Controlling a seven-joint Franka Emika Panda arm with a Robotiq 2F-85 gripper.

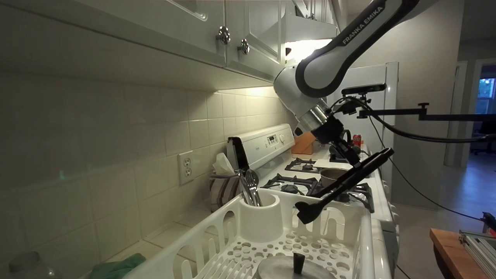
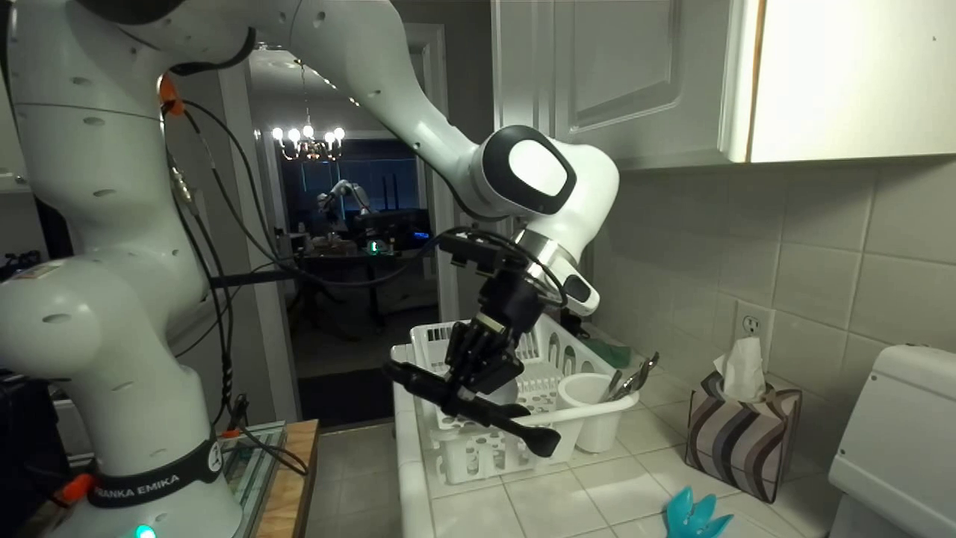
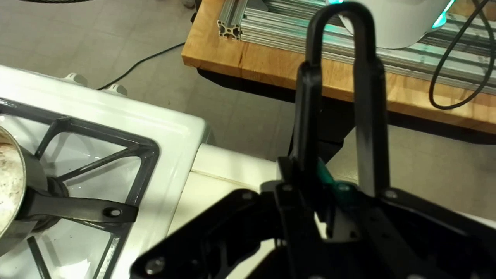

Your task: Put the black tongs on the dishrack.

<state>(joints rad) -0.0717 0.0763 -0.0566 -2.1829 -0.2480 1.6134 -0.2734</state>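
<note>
White tile counter [image 2: 553, 497]: pale squares, grout lines visible; bears the dishrack [image 1: 367, 248], a tissue box [image 2: 739, 441] with wavy stripes, and a bright blue lobed item [image 2: 694, 515], partly out of view.
Tiled wall [image 1: 155, 182]: white, brightly lit near the hood [image 1: 310, 29], dim farther off; power outlet [image 1: 186, 168] near the tissue box.
Stove [image 3: 174, 130]: white enamel, dark grates [image 3: 149, 149]; a pot [image 3: 35, 174] stands on it, handle toward the counter.
Dishrack: white plastic, perforated bottom. Utensil cup [image 1: 261, 223] at the corner by stove and wall, metal cutlery [image 1: 252, 190] leaning in it; metal lid [image 1: 277, 267] with black knob inside the rack.
Black tongs [image 1: 348, 184]: in the air at the rack's stove end, tilted, heads lower than handle loop. Whether the heads are over the rack or just beside it cannot be told.
Gripper [image 1: 355, 162]: clamped on the tongs between loop and heads.
Cabinets [image 1: 155, 27]: white, metallic knobs [image 1: 223, 35], mounted above the counter.
Wooden bench [image 3: 248, 58]: carries aluminium rails [image 3: 279, 33] and the robot's base [image 3: 387, 23]; stands across a strip of grey floor [image 3: 232, 120] from the counter.
Room beyond [image 2: 407, 336]: dark, seen through a doorway [image 2: 441, 97]; chandelier [image 2: 308, 142] with lit bulbs, another robot arm [image 2: 345, 193] in the background; remaining contents too dim to identify.
</note>
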